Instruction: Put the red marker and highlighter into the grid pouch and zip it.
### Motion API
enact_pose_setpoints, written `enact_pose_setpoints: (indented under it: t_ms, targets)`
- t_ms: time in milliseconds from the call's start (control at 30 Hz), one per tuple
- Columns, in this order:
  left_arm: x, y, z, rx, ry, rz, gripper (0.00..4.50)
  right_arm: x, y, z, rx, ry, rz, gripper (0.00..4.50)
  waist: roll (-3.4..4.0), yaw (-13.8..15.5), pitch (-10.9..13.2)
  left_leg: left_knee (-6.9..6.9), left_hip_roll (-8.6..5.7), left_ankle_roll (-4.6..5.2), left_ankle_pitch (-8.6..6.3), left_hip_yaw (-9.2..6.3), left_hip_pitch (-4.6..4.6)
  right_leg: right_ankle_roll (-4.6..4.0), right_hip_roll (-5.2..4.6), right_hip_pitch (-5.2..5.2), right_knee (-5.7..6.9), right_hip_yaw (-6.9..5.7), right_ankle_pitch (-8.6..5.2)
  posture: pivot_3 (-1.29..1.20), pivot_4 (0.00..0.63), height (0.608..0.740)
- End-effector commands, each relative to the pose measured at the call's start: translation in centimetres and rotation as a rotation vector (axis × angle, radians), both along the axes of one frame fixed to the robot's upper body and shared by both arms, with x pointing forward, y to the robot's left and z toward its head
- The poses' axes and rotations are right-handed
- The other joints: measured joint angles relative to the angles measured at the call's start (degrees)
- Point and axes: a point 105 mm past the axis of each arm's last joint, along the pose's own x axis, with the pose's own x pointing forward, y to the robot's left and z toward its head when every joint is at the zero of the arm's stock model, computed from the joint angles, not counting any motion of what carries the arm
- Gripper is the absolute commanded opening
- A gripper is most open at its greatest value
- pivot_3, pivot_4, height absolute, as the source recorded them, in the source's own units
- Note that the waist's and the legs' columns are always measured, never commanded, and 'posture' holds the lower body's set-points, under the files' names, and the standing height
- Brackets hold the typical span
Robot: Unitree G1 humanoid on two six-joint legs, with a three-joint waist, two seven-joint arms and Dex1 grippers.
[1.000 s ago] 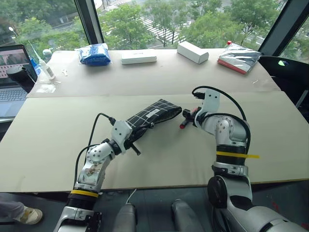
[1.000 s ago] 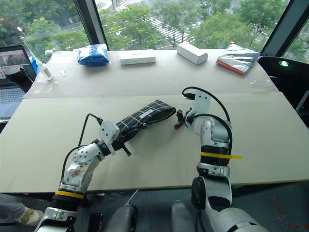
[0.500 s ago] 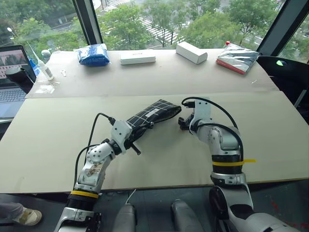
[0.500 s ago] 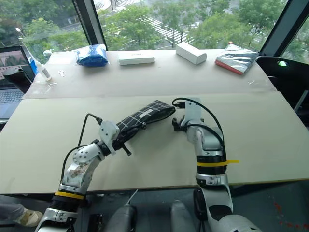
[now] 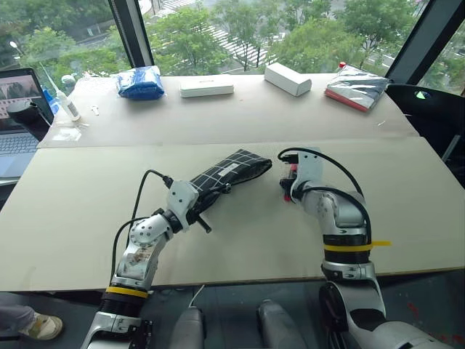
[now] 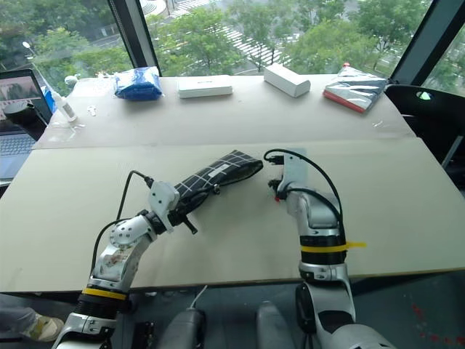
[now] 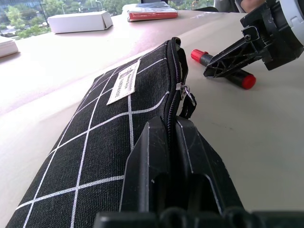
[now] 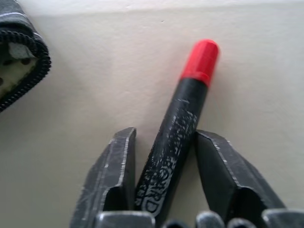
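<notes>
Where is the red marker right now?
The red marker lies on the table, just right of the grid pouch's open end, between the right gripper's two black fingers.

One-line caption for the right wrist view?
Right gripper closing around the red marker on the table, beside the grid pouch.

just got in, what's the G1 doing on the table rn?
Packing pens into the grid pouch. The left gripper is shut on the pouch's near end by the zipper, holding it on the table. The right gripper has its fingers on either side of the red marker, which lies on the table just beside the pouch's open end. The marker isn't in yet, and the pouch isn't zipped.
</notes>
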Motion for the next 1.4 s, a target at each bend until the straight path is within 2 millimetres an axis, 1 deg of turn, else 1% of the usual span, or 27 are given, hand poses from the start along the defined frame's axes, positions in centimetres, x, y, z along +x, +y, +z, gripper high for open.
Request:
enact_pose_setpoints:
  t_ms: [33,200,233,267,300,367,433,467,500,533,567,600,633,733,767,900,967,1133,1400]
  targets:
    - [0.2,-0.2,1.6,-0.021,-0.054,-0.005,0.0,-0.5,0.4,-1.3,0.0,0.055,0.025,0.5,0.0,-0.01,0.0,0.0,0.01,0.0,0.0,0.0,0.0,0.0,0.0,0.0,0.0,0.0,0.0,0.0,0.15,0.74]
    - [0.3,-0.1,1.9,-0.038,-0.053,0.0,0.0,0.0,-0.3,-0.6,-0.025,0.016,0.04,0.48,0.0,0.01,0.0,0.0,0.0,0.0,0.0,0.0,0.0,0.0,0.0,0.0,0.0,0.0,0.0,0.0,0.15,0.74]
    - [0.3,0.0,2.0,-0.042,-0.053,0.0,0.0,0.3,-0.2,0.1,-0.009,-0.015,0.072,0.48,0.0,0.01,0.0,0.0,0.0,0.0,0.0,0.0,0.0,0.0,0.0,0.0,-0.01,0.0,0.0,0.0,0.15,0.74]
    - [0.3,0.0,2.0,-0.044,-0.052,0.0,0.0,0.8,-0.4,1.2,-0.028,-0.081,0.097,0.48,0.0,0.0,0.0,0.0,0.0,0.0,0.0,0.0,0.0,0.01,0.0,0.0,-0.01,0.0,0.0,0.0,0.15,0.74]
    - [0.2,0.0,2.1,-0.051,-0.05,-0.001,0.0,1.4,-0.7,3.1,-0.046,-0.185,0.127,0.48,0.0,0.0,0.01,0.0,0.0,0.0,0.0,0.01,-0.01,0.01,0.0,0.0,-0.01,0.0,-0.01,0.0,0.15,0.74]
    - [0.2,0.1,2.2,-0.063,-0.048,-0.004,0.0,2.0,-1.2,5.3,-0.078,-0.313,0.165,0.48,0.07,0.0,0.07,0.01,-0.02,0.0,0.0,0.02,-0.05,0.03,-0.01,-0.03,-0.03,0.02,-0.02,0.0,0.15,0.74]
    - [0.1,0.1,2.2,-0.069,-0.041,-0.013,0.0,2.4,-2.5,8.4,-0.149,-0.462,0.208,0.48,0.07,0.08,0.08,0.0,-0.01,0.0,0.0,0.03,-0.1,0.04,-0.01,-0.06,-0.09,0.02,-0.02,0.0,0.15,0.74]
    - [0.0,0.1,2.3,-0.07,-0.037,-0.017,0.0,2.5,-3.0,9.6,-0.184,-0.521,0.224,0.48,0.07,0.11,0.08,-0.01,-0.02,0.0,0.0,0.03,-0.14,0.04,-0.02,-0.06,-0.15,0.02,-0.02,0.0,0.15,0.74]
    - [-0.1,0.0,2.2,-0.068,-0.029,-0.028,0.0,2.2,-3.6,11.2,-0.294,-0.614,0.28,0.48,0.06,0.14,0.08,-0.01,-0.04,0.0,0.0,0.03,-0.17,0.04,-0.04,-0.07,-0.18,0.02,-0.02,0.0,0.15,0.74]
    - [-0.2,-0.1,2.2,-0.065,-0.021,-0.04,0.0,1.5,-3.7,12.3,-0.385,-0.69,0.358,0.48,0.06,0.26,0.09,-0.01,-0.04,0.0,0.0,0.03,-0.19,0.04,-0.04,-0.06,-0.22,0.02,-0.01,0.0,0.15,0.74]
    - [-0.2,-0.1,2.2,-0.062,-0.017,-0.049,0.0,0.8,-3.5,12.6,-0.459,-0.734,0.443,0.48,0.06,0.33,0.1,-0.01,-0.07,0.0,0.0,0.03,-0.22,0.06,-0.07,-0.07,-0.26,0.01,-0.02,0.0,0.15,0.74]
    - [-0.2,-0.1,2.2,-0.059,-0.014,-0.055,0.0,0.0,-3.1,12.5,-0.526,-0.761,0.537,0.48,0.06,0.36,0.09,-0.03,-0.07,0.0,-0.01,0.04,-0.21,0.06,-0.08,-0.06,-0.3,0.01,-0.02,0.0,0.15,0.74]
    - [-0.3,-0.1,2.2,-0.059,-0.012,-0.06,0.0,-0.7,-2.8,11.9,-0.571,-0.768,0.627,0.48,0.05,0.28,0.09,-0.05,-0.06,0.01,-0.02,0.04,-0.21,0.07,-0.08,-0.05,-0.35,0.0,-0.03,0.0,0.15,0.74]
    - [-0.3,-0.2,2.3,-0.057,-0.006,-0.081,0.0,-3.7,-1.6,9.3,-0.669,-0.754,0.905,0.48,0.02,0.08,0.09,-0.1,-0.02,0.08,-0.06,0.04,-0.1,0.08,-0.04,0.04,-0.37,0.0,-0.04,0.0,0.15,0.74]
    - [-0.3,-0.2,2.3,-0.054,-0.003,-0.087,0.0,-4.4,-1.5,8.4,-0.706,-0.743,0.971,0.48,0.02,0.01,0.1,-0.1,-0.01,0.09,-0.06,0.04,-0.08,0.08,-0.04,0.06,-0.37,0.0,-0.04,0.0,0.15,0.74]
    - [-0.3,-0.5,2.2,-0.056,0.011,-0.11,0.0,-5.8,-1.0,6.2,-0.815,-0.724,1.12,0.48,0.02,-0.02,0.13,-0.03,-0.06,0.08,-0.06,0.09,-0.07,0.08,-0.06,0.06,-0.31,0.1,-0.03,0.0,0.15,0.74]
    - [-0.3,-0.6,2.1,-0.056,0.014,-0.118,0.0,-6.0,-0.7,6.0,-0.859,-0.749,1.147,0.48,0.01,0.22,0.13,0.0,-0.05,0.06,-0.05,0.09,-0.05,0.08,-0.05,0.07,-0.29,0.08,-0.03,0.0,0.15,0.74]
    - [-0.5,-0.9,1.9,-0.054,0.018,-0.136,0.0,-5.1,-0.5,5.9,-0.914,-0.776,1.14,0.48,0.0,0.39,0.14,0.01,-0.06,0.06,-0.04,0.08,-0.02,0.07,-0.05,0.11,-0.3,0.07,-0.03,0.0,0.15,0.74]
    - [-0.7,-1.1,1.9,-0.049,0.018,-0.149,0.0,-4.5,0.2,5.8,-0.977,-0.784,1.19,0.48,0.0,0.65,0.14,0.01,-0.05,0.05,-0.04,0.08,-0.02,0.04,-0.05,0.11,-0.29,0.07,-0.01,0.0,0.15,0.74]
